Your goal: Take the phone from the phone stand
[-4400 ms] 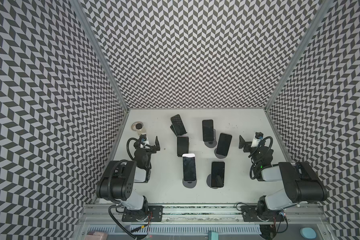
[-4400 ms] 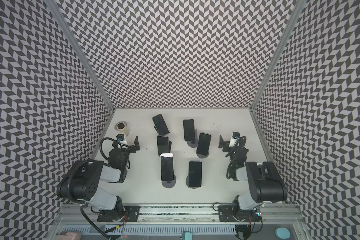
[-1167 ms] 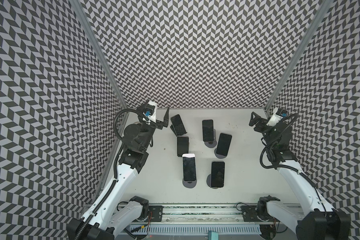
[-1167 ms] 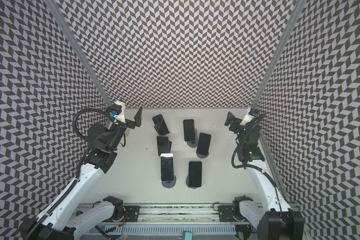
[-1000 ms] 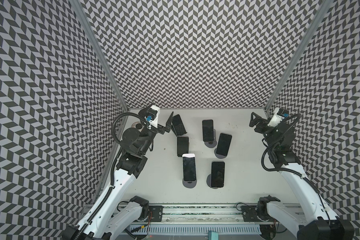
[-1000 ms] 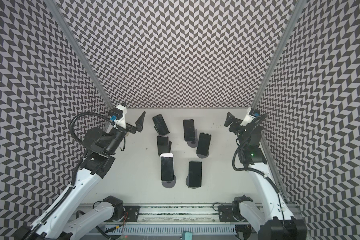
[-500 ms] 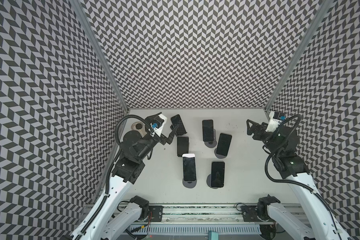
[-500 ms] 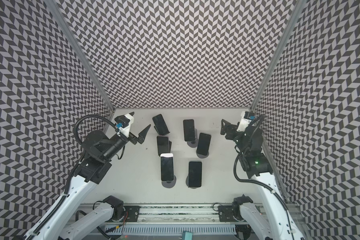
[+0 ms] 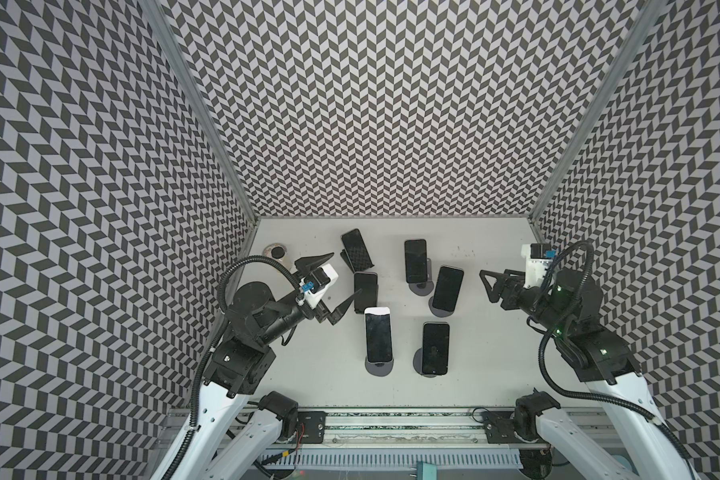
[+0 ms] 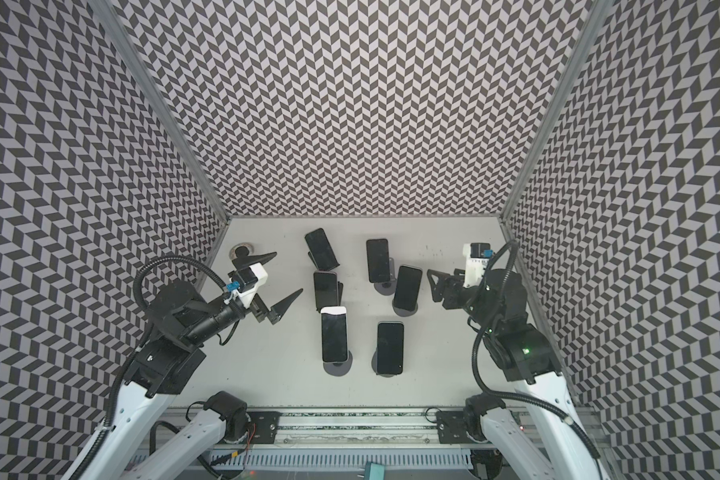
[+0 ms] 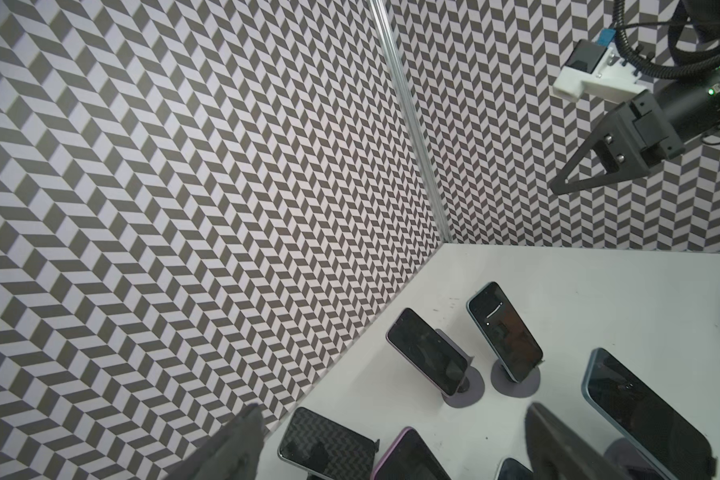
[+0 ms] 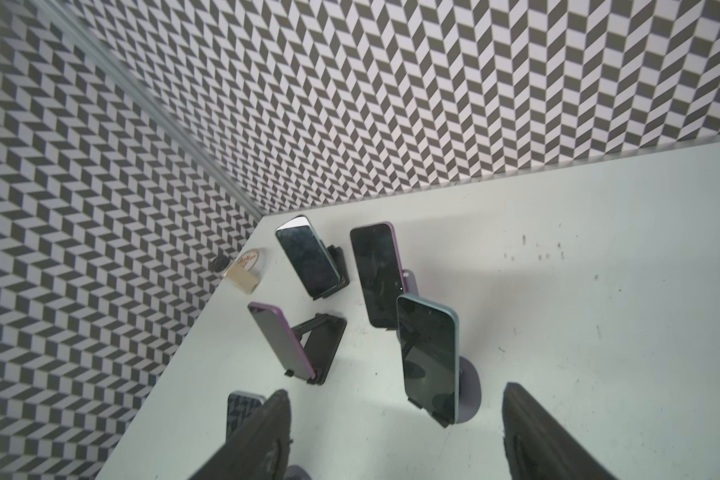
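Six phones (image 9: 378,337) propped on stands (image 9: 379,368) on the surface (image 9: 495,353), none held.
The left gripper (image 9: 346,272) is spread wide and empty, a purple-edged phone (image 9: 366,289) just beyond its nearer fingertip, not touching; the right gripper (image 9: 486,286) has its jaws partly apart, gripping nothing, with a blue-edged phone (image 9: 447,288) on its stand a little ahead of its tips.
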